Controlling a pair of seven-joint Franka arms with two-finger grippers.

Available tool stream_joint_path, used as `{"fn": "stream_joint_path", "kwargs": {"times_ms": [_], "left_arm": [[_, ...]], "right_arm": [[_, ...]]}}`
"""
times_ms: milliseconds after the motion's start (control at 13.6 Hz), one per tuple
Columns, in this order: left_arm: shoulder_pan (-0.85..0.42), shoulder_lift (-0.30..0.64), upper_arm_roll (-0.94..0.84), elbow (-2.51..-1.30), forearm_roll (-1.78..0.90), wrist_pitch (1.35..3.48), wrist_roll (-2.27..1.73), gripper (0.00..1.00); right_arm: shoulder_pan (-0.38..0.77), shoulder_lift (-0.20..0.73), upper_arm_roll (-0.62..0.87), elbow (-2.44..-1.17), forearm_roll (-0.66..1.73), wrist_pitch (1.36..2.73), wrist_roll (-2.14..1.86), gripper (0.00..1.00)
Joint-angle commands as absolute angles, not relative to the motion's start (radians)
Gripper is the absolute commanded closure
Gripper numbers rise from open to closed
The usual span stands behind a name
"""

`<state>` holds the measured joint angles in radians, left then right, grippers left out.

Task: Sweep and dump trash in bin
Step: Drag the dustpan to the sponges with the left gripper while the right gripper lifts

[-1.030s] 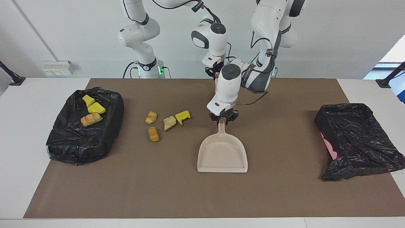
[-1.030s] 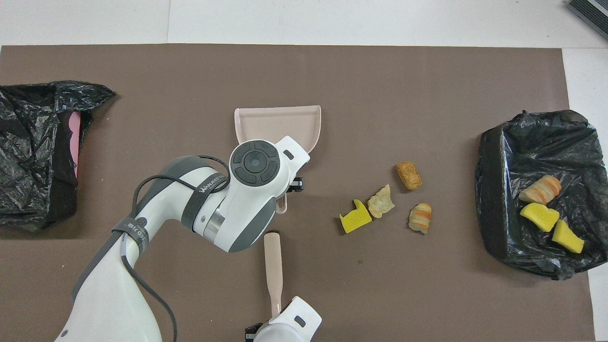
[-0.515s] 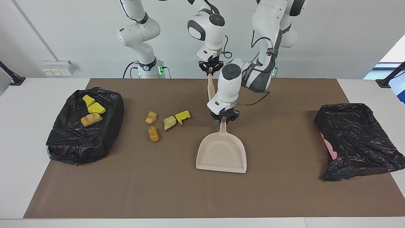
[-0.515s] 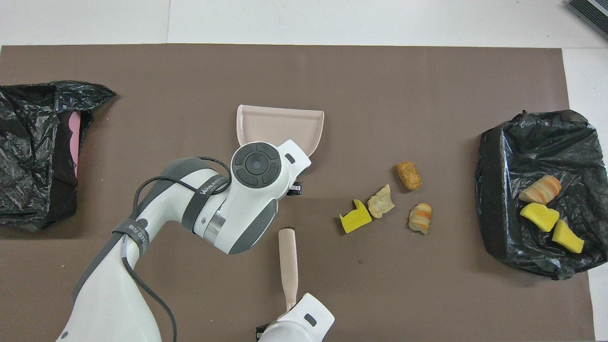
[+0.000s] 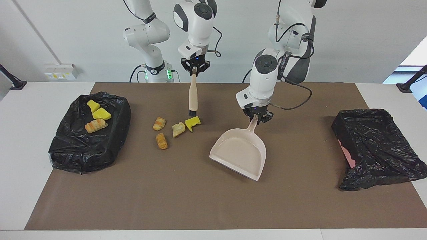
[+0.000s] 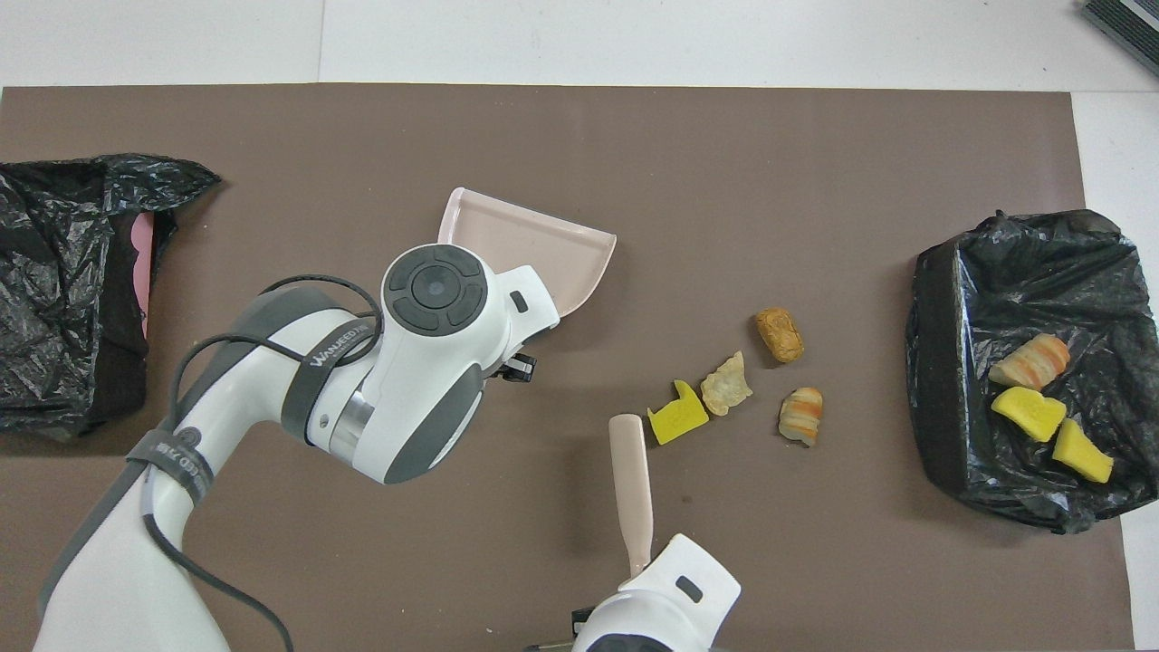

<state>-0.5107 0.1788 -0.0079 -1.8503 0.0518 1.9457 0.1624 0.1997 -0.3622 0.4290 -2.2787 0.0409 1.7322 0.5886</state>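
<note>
White walls are seen at the robots' end of a table (image 5: 20, 140) covered by a brown mat (image 5: 186, 200).

The left gripper (image 5: 256, 117) is clamped on the handle of the beige dustpan (image 5: 241, 154), its fingers (image 5: 252, 116) pressed together on the handle's top end. The pan hangs below the fingers, tilted, with its open lip turned toward the camera of the facing view and its low corner at or just above the mat; contact cannot be told.

The right gripper (image 5: 195, 69) is closed on the top of a brush (image 5: 193, 96), which reaches forward from the fingers, toward the camera of the facing view. Its dark bristles are just beside the yellow sponge bit (image 5: 192, 123).

Four pieces of trash (image 5: 173, 128) lie on the mat below and toward the right arm's end from the right fingers. Three more pieces lie in the black-lined bin (image 5: 88, 133) at that end. A second black-lined bin (image 5: 375, 148) sits at the left arm's end.

Compared with one second earlier, the dustpan has been raised, swung toward the left arm's end and rotated. The brush has been carried from beside the left gripper toward the trash and still points forward. The trash pieces are unmoved.
</note>
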Motion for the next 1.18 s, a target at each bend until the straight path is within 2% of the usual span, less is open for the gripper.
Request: {"fn": "stream_joint_path", "kwargs": {"times_ms": [0,147,368,588,883,1103], "left_arm": [[-0.492,0.153,-0.011,-1.879,0.074,1.91,0.352,1.0],[-0.494,0.141,-0.011,-1.893,0.101,1.894,0.452,1.0],[-0.508,0.088,-0.012,-1.98,0.169,1.913,0.596,1.0],[-0.549,0.019,-0.014,-2.1,0.228,1.975,0.603,1.0],[-0.592,0.006,-0.017,-2.167,0.233,2.006,0.603,1.0],[-0.609,-0.008,-0.017,-2.181,0.233,2.01,0.604,1.0]], "right_arm": [[0.051,-0.387,0.44,-2.305,-0.056,1.724,0.459,1.0],[-0.055,-0.374,0.44,-2.321,-0.121,1.75,0.305,1.0],[-0.191,-0.321,0.442,-2.336,-0.156,1.85,0.17,1.0],[-0.199,-0.207,0.442,-2.336,-0.229,1.946,0.166,1.0],[-0.143,-0.052,0.449,-2.304,-0.223,2.017,0.161,1.0],[-0.065,-0.055,0.451,-2.296,-0.09,2.013,0.138,1.0]]}}
